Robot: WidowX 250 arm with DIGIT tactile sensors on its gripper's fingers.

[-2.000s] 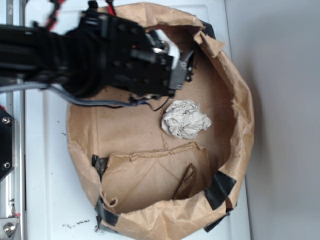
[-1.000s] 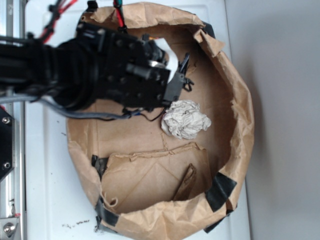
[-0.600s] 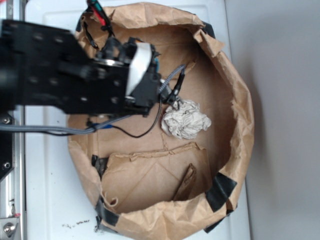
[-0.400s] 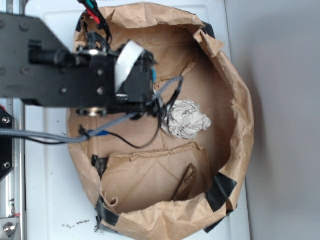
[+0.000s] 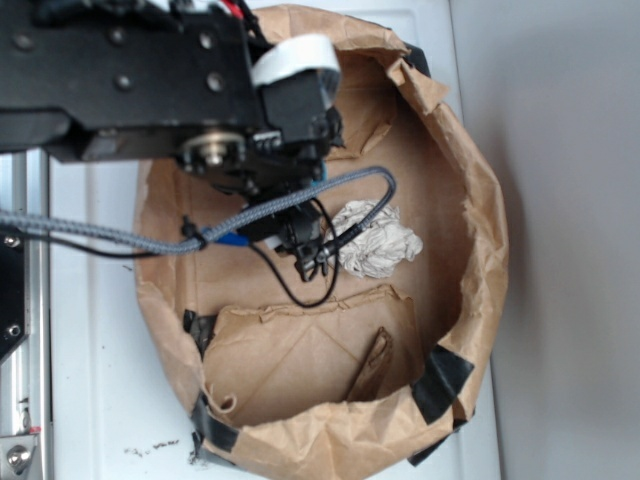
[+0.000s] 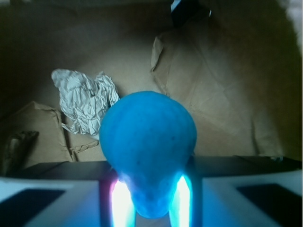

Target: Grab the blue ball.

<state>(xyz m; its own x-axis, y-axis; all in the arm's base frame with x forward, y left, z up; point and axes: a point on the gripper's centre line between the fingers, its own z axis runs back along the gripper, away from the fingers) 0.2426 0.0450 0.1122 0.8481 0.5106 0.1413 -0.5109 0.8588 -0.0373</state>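
Exterior view: black robot arm over a crumpled brown paper bag [image 5: 480, 250] on a white surface [image 5: 90, 400], crumpled white paper wad [image 5: 380, 240] inside, wrist view: jaws clamped on the small teal-blue round ball [image 6: 148, 137], paper wad [image 6: 85, 101] behind at left

Lab bench: robot rig [image 5: 120, 70], white tabletop [image 5: 100, 400]

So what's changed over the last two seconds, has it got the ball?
The gripper has risen toward the camera and is shut on the blue ball, held above the bag's floor. The paper wad and the paper bag stayed put.
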